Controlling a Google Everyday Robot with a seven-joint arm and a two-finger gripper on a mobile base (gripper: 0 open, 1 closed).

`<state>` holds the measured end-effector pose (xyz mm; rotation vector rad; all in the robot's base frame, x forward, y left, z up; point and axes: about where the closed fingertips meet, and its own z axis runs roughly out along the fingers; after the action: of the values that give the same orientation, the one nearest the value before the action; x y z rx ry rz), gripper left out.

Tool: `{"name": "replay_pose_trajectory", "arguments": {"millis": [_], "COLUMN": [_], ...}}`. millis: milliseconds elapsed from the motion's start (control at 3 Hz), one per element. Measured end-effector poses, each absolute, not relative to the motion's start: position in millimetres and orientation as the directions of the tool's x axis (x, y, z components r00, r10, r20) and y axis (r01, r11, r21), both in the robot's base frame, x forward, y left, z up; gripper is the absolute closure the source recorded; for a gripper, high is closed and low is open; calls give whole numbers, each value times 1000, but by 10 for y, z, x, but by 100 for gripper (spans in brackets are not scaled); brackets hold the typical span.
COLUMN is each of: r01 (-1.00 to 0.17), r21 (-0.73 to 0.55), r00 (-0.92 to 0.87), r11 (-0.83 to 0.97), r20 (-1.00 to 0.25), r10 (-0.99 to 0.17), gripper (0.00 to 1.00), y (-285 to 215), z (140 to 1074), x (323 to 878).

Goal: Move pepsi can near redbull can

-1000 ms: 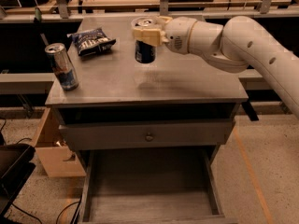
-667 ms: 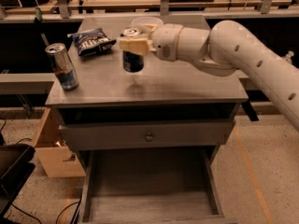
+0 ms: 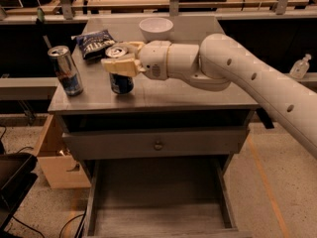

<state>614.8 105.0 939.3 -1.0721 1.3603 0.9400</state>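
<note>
The pepsi can (image 3: 122, 83), dark navy with a silver top, stands upright at the front left of the grey table (image 3: 198, 95). My gripper (image 3: 120, 63) is shut on the pepsi can's upper part, reaching in from the right. The redbull can (image 3: 66, 70), tall and slim with a silver top and blue and red markings, stands upright near the table's left edge, a short gap to the left of the pepsi can.
A dark chip bag (image 3: 96, 42) lies at the back left. A white bowl (image 3: 156, 29) stands at the back middle. The lower drawer (image 3: 158, 202) is pulled open below. A cardboard box (image 3: 52, 157) sits on the floor at left.
My gripper has carried the pepsi can leftward and toward the table's front, and lower, so it is now close to the redbull can.
</note>
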Motion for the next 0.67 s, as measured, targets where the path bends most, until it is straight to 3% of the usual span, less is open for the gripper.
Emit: {"name": "replay_pose_trajectory", "arguments": {"millis": [667], "r01": [-977], "r21": [-67], "r00": [46], "r11": [204], "r20": [-993], "r10": [-106], "gripper": [100], "y": [1434], "z": [9233], "x": [5969]}}
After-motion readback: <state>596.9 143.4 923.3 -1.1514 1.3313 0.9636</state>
